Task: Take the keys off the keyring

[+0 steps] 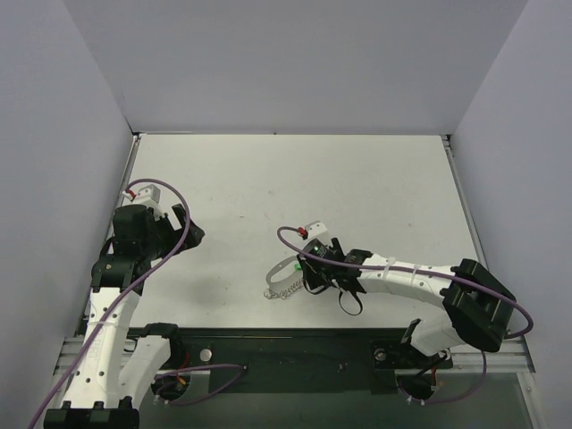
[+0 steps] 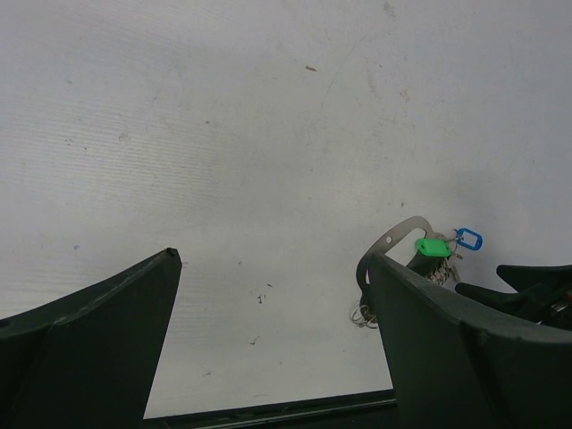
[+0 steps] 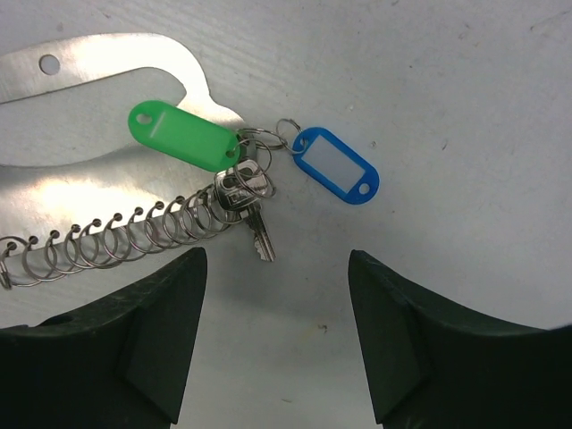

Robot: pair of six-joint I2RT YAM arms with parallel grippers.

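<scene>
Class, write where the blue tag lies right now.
In the right wrist view the blue tag lies on the table, right of the green tag and the keys, just ahead of the open right claw.

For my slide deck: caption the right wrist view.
Open right end effector poised over keys on the keyring, beside green tag, blue tag and chain.

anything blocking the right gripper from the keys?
Nothing visible. Right gripper is open, with only bare table between it and the keys. The green tag and chain crowd the key heads on one side; the blue tag lies off to the other.
</scene>
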